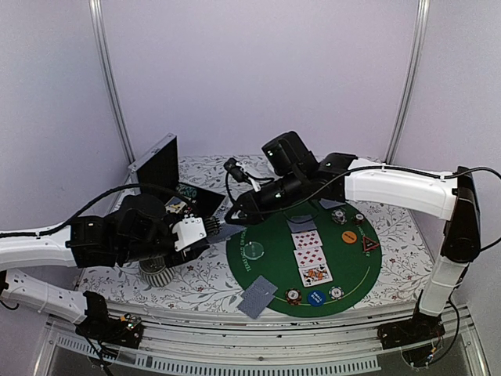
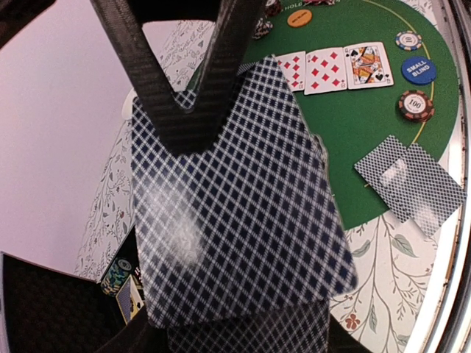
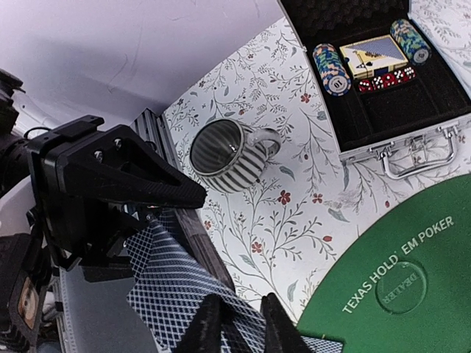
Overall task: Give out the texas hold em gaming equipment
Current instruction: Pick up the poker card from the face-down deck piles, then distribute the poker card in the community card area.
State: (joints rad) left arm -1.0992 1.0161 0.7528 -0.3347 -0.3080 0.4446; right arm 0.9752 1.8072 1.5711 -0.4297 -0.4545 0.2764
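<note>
green felt, a round poker mat point(image 1: 270, 272), covers the right half of the floral-patterned tabletop point(image 1: 203, 278). an open black foam-lined case with a metal handle point(image 3: 434, 95) sits at the far left. both arms meet over the mat's left rim.

my left end effector point(image 2: 185, 126) is part open around the edge of a small stack of grey-blue lattice-backed playing cards point(image 2: 243, 235), holding them in the air. my right end effector point(image 3: 237, 315) has its fingers drawn narrow about the corner of one of those cards. from the wrist view i cannot tell whether the pads are pinching it or only bracketing it. a ribbed grey mug point(image 3: 227, 156) stands on the tabletop beneath the left arm, and i leave it alone.

on the mat, three face-up cards point(image 2: 335, 68) lie in a row at the centre. two face-down cards point(image 2: 412, 180) overlap at the near edge, partly off the felt. near them are a reddish-brown chip point(image 2: 415, 105) and a blue small-blind button point(image 2: 418, 70). an orange button point(image 2: 299, 18) and a small red triangular marker point(image 1: 369, 244) lie further right.

i judge this as mid-deal, with one card passing from the stack to the right arm. next i need a sure pinch on a single card. then i slide it straight out so the left grip doesn't shed the rest, and carry it to an unfilled spot on the felt.
</note>
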